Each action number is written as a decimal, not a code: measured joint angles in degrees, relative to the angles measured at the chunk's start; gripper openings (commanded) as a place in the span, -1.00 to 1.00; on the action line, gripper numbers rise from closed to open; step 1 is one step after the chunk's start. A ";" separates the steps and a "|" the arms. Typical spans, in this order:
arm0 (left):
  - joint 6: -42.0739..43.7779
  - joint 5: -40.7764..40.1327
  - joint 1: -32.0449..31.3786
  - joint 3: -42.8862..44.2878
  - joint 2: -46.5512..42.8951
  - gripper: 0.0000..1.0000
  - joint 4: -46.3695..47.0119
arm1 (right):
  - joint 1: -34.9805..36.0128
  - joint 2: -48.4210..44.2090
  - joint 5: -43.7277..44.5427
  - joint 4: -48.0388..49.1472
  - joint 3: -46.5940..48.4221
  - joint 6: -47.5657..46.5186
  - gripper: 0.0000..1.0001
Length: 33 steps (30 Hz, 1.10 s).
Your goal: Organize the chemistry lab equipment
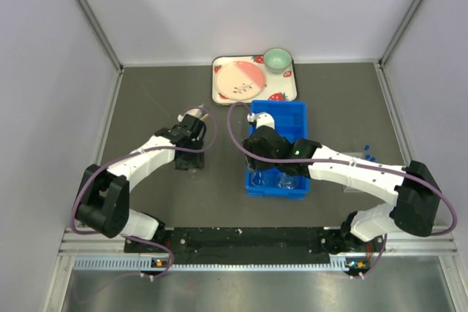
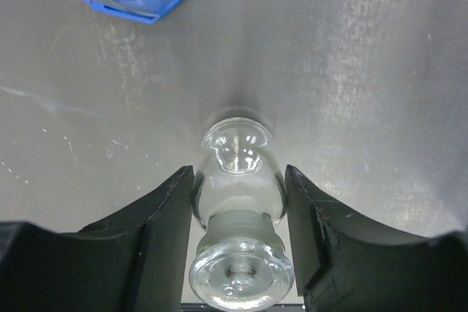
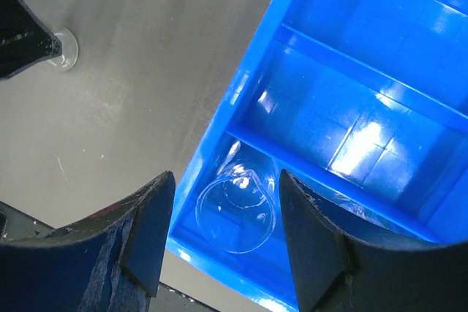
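A clear glass flask [image 2: 238,202] with a flat stopper stands upright on the grey table left of the blue bin [image 1: 281,107]. My left gripper [image 2: 239,173] has both black fingers [image 2: 164,231] against its belly, shut on it. In the top view this gripper [image 1: 188,158] reaches straight down and hides most of the flask. My right gripper [image 3: 225,180] hangs open above the bin [image 3: 351,71], empty. Below it a clear beaker [image 3: 235,213] sits in the bin's near left compartment. From above, two glass pieces [image 1: 257,178] show at the bin's near end.
A strawberry-print tray [image 1: 219,93] with a pink plate [image 1: 241,80] and a green bowl [image 1: 277,58] lies at the back, right behind the bin. Small blue bits [image 1: 368,155] lie right of the bin. Enclosure walls stand on three sides.
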 measured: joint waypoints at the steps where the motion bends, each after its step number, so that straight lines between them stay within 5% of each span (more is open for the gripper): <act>1: -0.11 -0.13 -0.46 0.02 -0.26 -0.59 -0.35 | 0.00 -0.22 0.00 0.02 -0.22 0.15 0.18; 8: -0.81 -0.90 -4.46 6.80 -2.84 -0.61 -6.80 | -2.29 -5.97 0.39 -0.61 -2.47 0.61 0.18; 15: -1.55 -1.16 -9.49 21.79 -2.12 -0.60 -11.37 | -11.78 -18.05 2.60 -4.04 -5.64 1.49 0.18; 22: -2.75 -0.74 -15.74 36.52 6.45 -0.60 -13.94 | -20.63 -28.68 4.72 -8.24 -8.81 2.38 0.18; 33: -3.98 -0.22 -23.93 50.97 22.10 -0.60 -17.16 | -21.38 -31.30 4.66 -11.26 -11.52 3.17 0.18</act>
